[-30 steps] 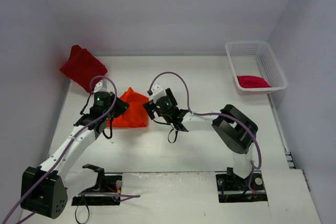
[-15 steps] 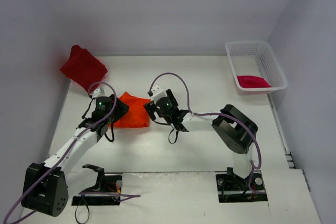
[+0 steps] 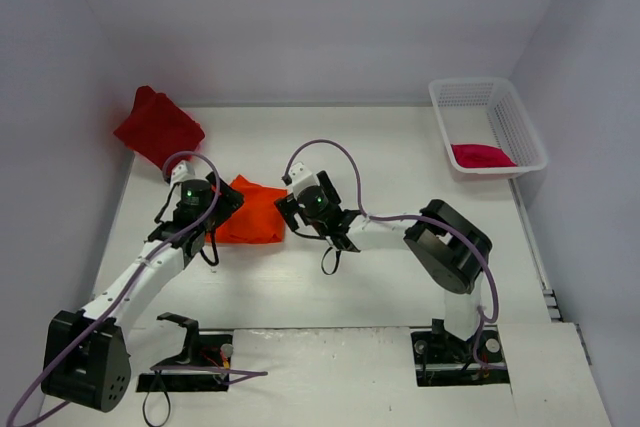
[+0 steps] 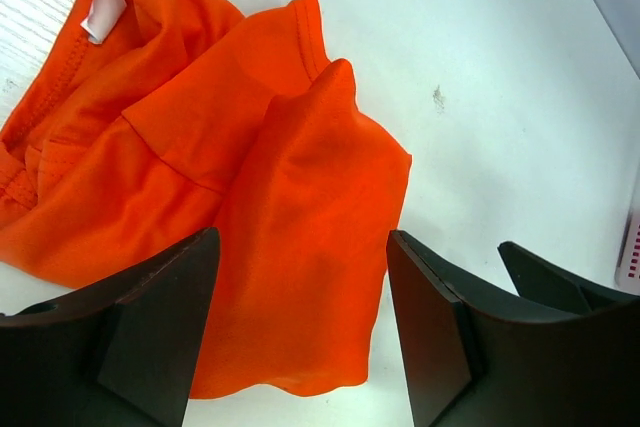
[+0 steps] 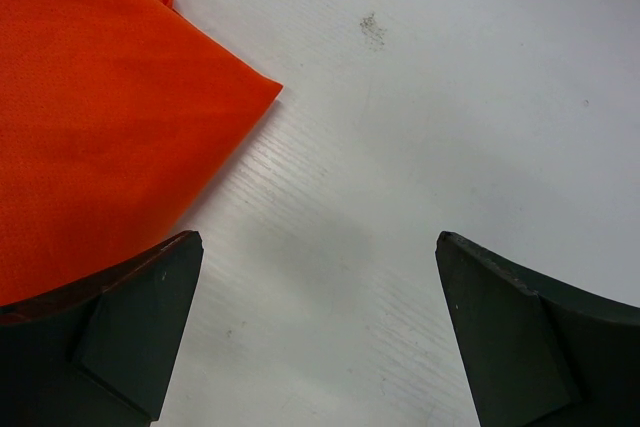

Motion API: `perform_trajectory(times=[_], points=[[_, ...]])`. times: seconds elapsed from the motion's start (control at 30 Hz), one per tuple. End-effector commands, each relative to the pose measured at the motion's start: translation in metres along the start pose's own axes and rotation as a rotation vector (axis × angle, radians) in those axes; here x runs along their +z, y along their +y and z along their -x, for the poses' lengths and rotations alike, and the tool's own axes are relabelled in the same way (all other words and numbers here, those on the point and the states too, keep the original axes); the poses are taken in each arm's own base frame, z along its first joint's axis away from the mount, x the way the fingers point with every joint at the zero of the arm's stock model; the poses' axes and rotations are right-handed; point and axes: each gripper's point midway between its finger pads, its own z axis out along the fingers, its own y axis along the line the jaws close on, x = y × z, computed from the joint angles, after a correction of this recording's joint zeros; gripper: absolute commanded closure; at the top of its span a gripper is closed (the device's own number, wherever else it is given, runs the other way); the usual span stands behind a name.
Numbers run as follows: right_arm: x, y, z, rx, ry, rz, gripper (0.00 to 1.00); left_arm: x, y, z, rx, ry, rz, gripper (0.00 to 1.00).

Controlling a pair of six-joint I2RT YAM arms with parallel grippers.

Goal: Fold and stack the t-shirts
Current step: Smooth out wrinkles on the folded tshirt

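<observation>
orange t-shirt (image 3: 252,215) lies folded left of centre on the counter (image 3: 400,167); left claw (image 4: 300,247) open over it, holding nothing; right claw (image 5: 320,247) open, empty, beside its right corner; dark red t-shirt (image 3: 157,129) at far-left corner; fold looks done; next probably regrip orange, stack it

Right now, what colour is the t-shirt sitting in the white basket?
Crimson-pink; the t-shirt in the basket shows best from the top external view.

From above, the left arm hides one edge of the bright orange cloth t-shirt (image 3: 255,217). The left wrist camera's frame crops it left and top.
</observation>
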Motion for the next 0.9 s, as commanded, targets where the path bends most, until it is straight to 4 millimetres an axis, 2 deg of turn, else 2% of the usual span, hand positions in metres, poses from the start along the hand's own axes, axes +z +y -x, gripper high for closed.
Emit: perform_trajectory(times=[0.0, 0.13, 0.3, 0.37, 0.47, 0.63, 0.77, 0.87], points=[[-0.014, -0.008, 0.041, 0.039, -0.105, -0.03, 0.0, -0.002, -0.013, 0.027, 0.003, -0.074, -0.017, 0.38], [-0.015, -0.01, 0.042, 0.037, -0.109, -0.033, 0.0, 0.001, 0.004, 0.031, -0.014, -0.075, 0.028, 0.37], [-0.014, -0.01, 0.047, 0.043, -0.121, -0.031, 0.0, 0.001, 0.011, 0.036, -0.017, -0.068, 0.052, 0.37], [-0.012, -0.008, 0.049, 0.04, -0.123, -0.025, 0.0, -0.001, 0.016, 0.046, -0.018, -0.092, 0.073, 0.37], [-0.01, -0.005, 0.056, 0.041, -0.13, -0.014, 0.0, -0.003, 0.033, 0.057, -0.034, -0.107, 0.115, 0.37], [-0.009, -0.004, 0.062, 0.046, -0.141, -0.011, 0.0, -0.003, 0.057, 0.058, -0.043, -0.104, 0.16, 0.37], [-0.013, -0.006, 0.062, 0.043, -0.142, -0.013, 0.0, 0.004, 0.075, 0.057, -0.065, -0.097, 0.214, 0.37], [-0.019, -0.01, 0.064, 0.041, -0.149, -0.024, 0.0, 0.017, 0.077, 0.056, -0.081, -0.073, 0.217, 0.37]])
